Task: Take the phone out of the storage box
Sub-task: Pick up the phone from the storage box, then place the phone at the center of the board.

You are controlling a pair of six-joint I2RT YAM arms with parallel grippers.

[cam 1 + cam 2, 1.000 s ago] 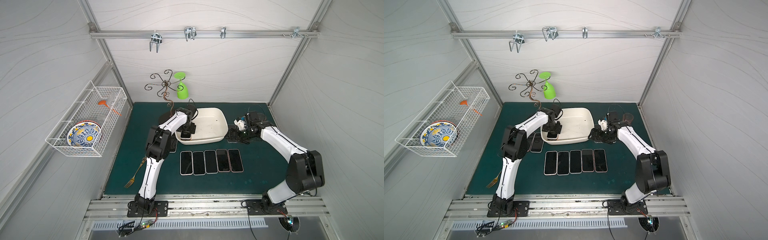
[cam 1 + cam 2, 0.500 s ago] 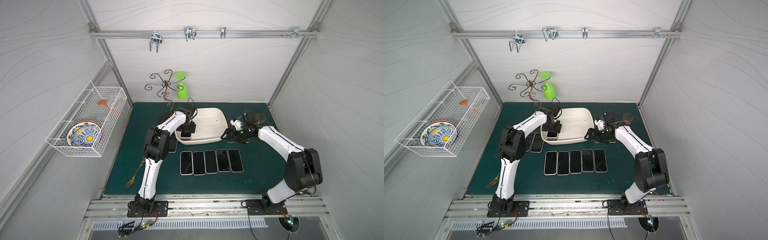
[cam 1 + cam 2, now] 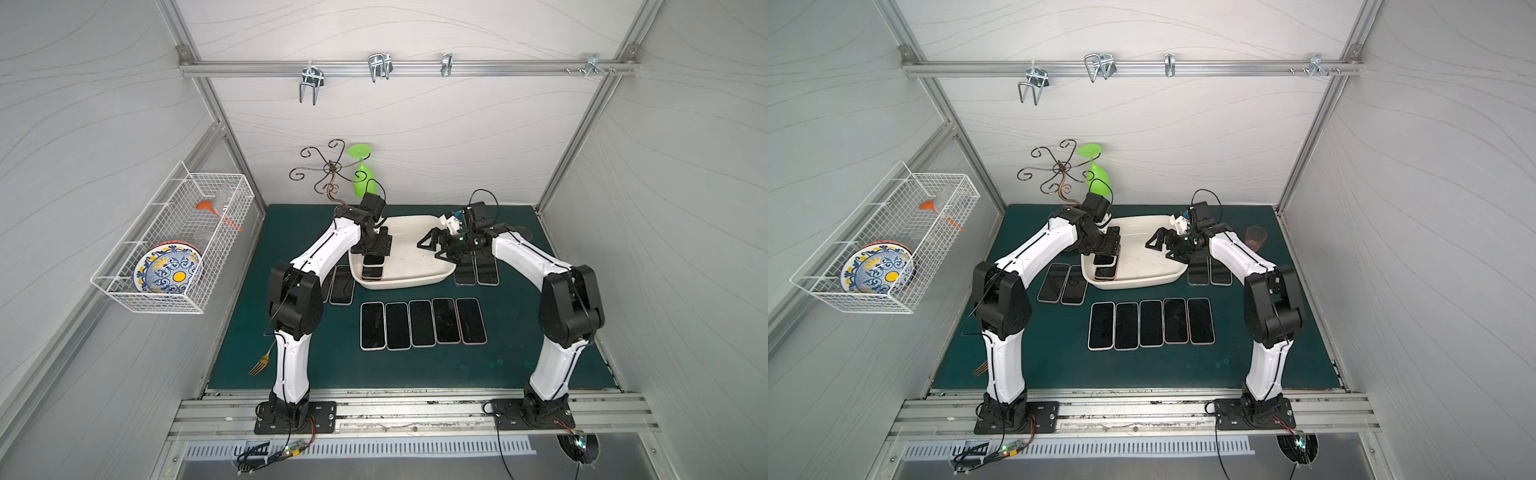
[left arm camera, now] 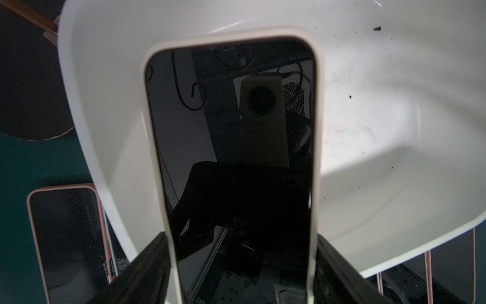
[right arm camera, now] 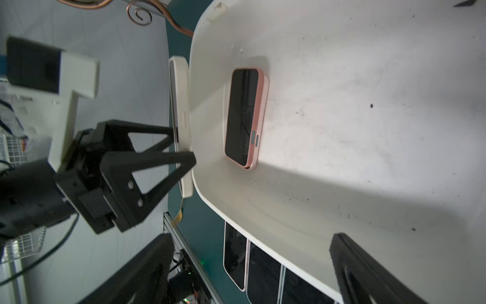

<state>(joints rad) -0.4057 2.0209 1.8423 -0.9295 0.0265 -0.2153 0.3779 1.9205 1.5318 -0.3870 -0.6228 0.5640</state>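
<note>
The cream-white storage box (image 3: 415, 257) (image 3: 1150, 266) sits on the green mat at the back. My left gripper (image 3: 375, 249) (image 4: 242, 263) is shut on a white-cased phone (image 4: 231, 147) (image 5: 181, 105), its fingers (image 4: 147, 268) pressed against both long edges. It holds the phone slightly above the box's left end. A pink-cased phone (image 5: 246, 118) (image 3: 371, 273) lies flat on the box floor beside it. My right gripper (image 3: 432, 245) (image 3: 1160, 246) hangs open over the box's right end with nothing between its fingers.
Several phones (image 3: 422, 324) lie in a row in front of the box, two more (image 3: 343, 286) left of it and two (image 3: 478, 272) right of it. A fork (image 3: 262, 363), a wire stand (image 3: 328, 170), a green glass (image 3: 361, 183) and a wall basket (image 3: 174, 241) are on the left.
My right gripper has swung left from beside the box to over its right end, still open. The left gripper and its phone have moved back and up.
</note>
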